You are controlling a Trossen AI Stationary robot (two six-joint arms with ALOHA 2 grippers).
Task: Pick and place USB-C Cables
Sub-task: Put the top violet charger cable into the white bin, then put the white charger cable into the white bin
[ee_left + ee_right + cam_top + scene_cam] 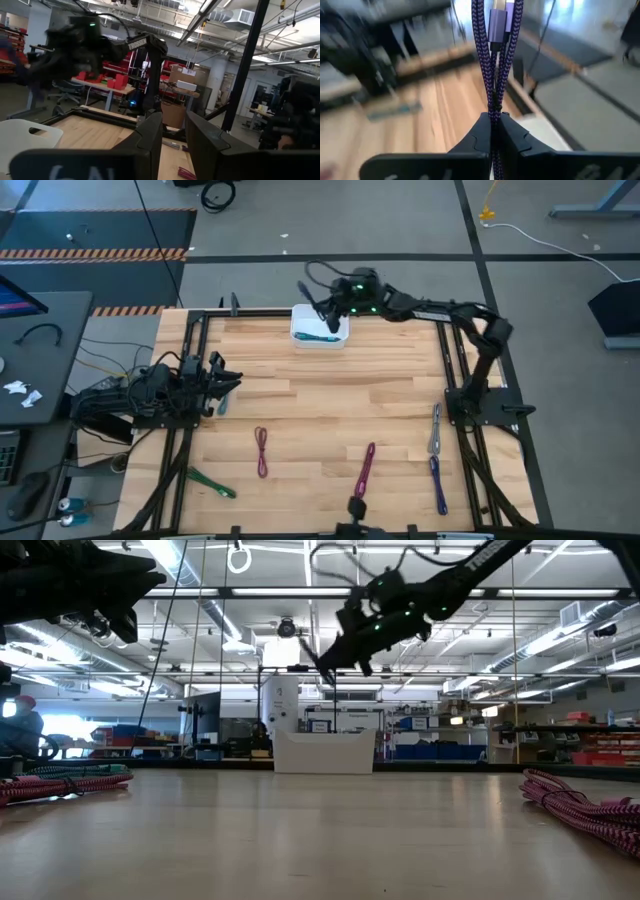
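1. The left gripper [222,383] is waiting at the table's left edge, fingers [150,140] standing slightly apart, holding nothing
2. A green cable [211,483], a maroon cable [262,451] and a magenta cable [365,469] are lying along the near half of the table
3. The right gripper [322,312] is hovering over the white bin [318,333] at the far edge, pinching a purple cable [495,60] tight
4. A grey cable [436,428] and a blue cable [438,485] are lying near the right edge
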